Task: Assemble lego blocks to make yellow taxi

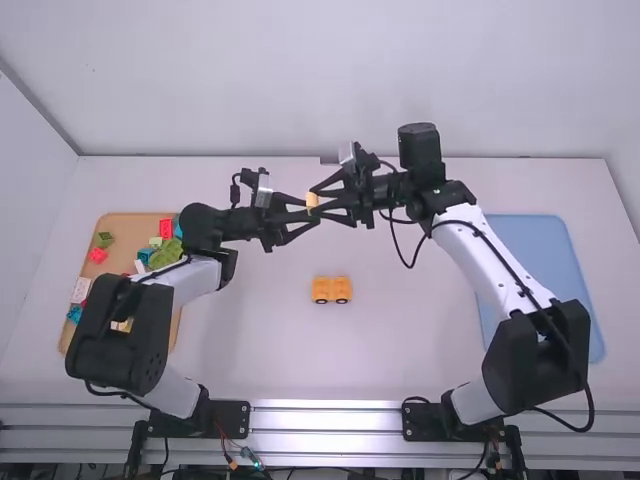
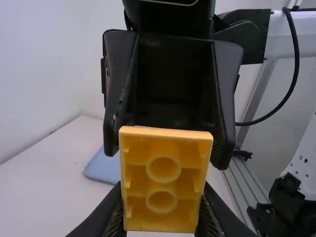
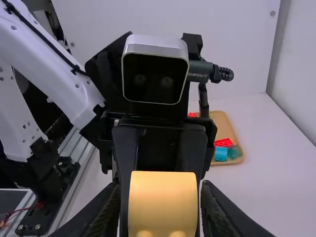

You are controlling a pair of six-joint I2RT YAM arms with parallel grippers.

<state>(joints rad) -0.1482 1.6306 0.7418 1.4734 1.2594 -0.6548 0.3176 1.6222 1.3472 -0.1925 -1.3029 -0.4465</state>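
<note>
The yellow plastic block point(image 2: 164, 181) is clamped by the left claw point(image 2: 162, 192) — right between the right claw's point(image 3: 161, 187) spread fingers, perhaps to be pinched next.

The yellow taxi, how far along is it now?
Looks done: a yellow car body with dark wheels stands on the table. In hand: the left tool grips a yellow block, with the right tool close at it. To do: set that block on the body, probably the last piece.
</note>
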